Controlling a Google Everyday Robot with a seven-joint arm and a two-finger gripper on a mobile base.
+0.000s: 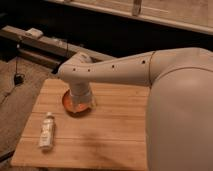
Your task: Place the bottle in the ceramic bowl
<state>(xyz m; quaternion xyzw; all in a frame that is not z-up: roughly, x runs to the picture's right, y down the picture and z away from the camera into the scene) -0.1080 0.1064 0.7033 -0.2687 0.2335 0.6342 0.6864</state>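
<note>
The bottle, small and whitish with a white cap, lies on its side on the wooden table near the front left corner. The ceramic bowl, orange with a darker rim, sits on the table behind and to the right of the bottle. My arm reaches over from the right. Its wrist hangs straight down over the bowl and hides most of it. My gripper is at the end of that wrist, well above the bowl, well apart from the bottle.
The table's left and front edges drop to a carpeted floor. A dark low shelf with a small white object runs behind the table. My pale arm body fills the right side.
</note>
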